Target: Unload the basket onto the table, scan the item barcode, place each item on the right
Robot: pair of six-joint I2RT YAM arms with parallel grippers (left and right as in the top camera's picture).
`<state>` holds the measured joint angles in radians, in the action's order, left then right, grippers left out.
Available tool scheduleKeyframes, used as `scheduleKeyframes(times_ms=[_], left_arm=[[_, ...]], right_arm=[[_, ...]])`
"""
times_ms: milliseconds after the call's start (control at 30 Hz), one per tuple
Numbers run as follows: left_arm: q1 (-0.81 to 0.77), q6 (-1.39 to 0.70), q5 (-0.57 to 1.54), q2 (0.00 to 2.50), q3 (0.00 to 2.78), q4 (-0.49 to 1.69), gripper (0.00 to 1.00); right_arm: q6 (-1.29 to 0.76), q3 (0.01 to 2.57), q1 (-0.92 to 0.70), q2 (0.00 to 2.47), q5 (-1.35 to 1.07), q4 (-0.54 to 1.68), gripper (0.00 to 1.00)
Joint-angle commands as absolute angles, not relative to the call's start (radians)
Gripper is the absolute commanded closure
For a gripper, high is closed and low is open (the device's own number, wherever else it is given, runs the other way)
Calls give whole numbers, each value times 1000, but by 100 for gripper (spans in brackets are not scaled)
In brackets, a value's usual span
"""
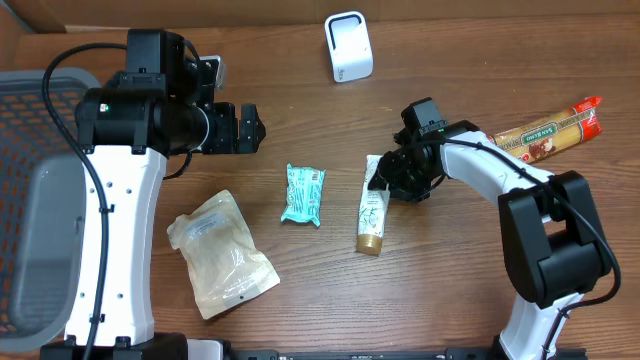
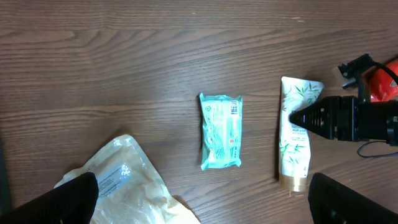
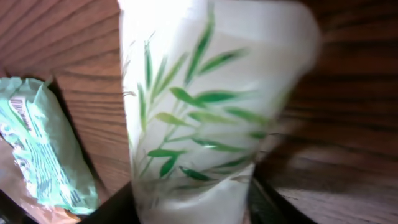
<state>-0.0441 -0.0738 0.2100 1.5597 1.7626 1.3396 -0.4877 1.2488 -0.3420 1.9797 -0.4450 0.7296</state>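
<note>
On the brown wooden table (image 1: 450, 290), the grey mesh plastic basket (image 1: 30, 200) is cut off at the left edge. The white plastic tube printed with green leaves (image 1: 371, 212) lies centre-right, blurred in the right wrist view. The right gripper (image 1: 383, 178) straddles its flat end; whether it grips is unclear. The left gripper (image 1: 252, 128) gapes wide, empty.

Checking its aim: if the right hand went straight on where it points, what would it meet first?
The leaf-printed tube, lying right before the right hand; they may already touch.

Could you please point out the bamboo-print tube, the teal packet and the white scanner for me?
bamboo-print tube (image 1: 371, 218): overhead view, lower body above the gold cap.
teal packet (image 1: 303, 194): overhead view, centre of the wrapper.
white scanner (image 1: 349, 47): overhead view, front face.
</note>
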Motion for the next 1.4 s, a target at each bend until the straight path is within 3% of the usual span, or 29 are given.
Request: scheduleKeyframes(times_ms=[0, 100, 200, 400, 700, 1067, 1133, 1200, 1300, 1367], left_arm=[[-41, -55, 226, 1536, 1789, 1338, 0], [-41, -55, 226, 1536, 1789, 1338, 0], [-41, -55, 226, 1536, 1789, 1338, 0], [-41, -55, 226, 1536, 1789, 1338, 0], [-41, -55, 226, 1536, 1789, 1338, 0], [-41, -55, 226, 1536, 1789, 1338, 0], [-41, -55, 226, 1536, 1789, 1338, 0], [-41, -55, 226, 1536, 1789, 1338, 0], [-41, -55, 226, 1536, 1789, 1338, 0], [-41, -55, 226, 1536, 1789, 1338, 0]], right_arm=[[-465, 1238, -348, 1998, -462, 719, 62], [-399, 1249, -348, 1995, -477, 723, 81], [-360, 1274, -346, 1975, -475, 755, 89], [-332, 1385, -362, 1892, -318, 907, 89], [-556, 1505, -588, 1899, 485, 1195, 96], [-609, 1505, -712, 2138, 619, 1286, 96], [-651, 1505, -721, 2140, 564, 1293, 96], [-659, 1505, -739, 2140, 456, 1286, 88], [-659, 1505, -770, 2142, 323, 1269, 73], [-658, 1505, -790, 2142, 276, 1261, 57]])
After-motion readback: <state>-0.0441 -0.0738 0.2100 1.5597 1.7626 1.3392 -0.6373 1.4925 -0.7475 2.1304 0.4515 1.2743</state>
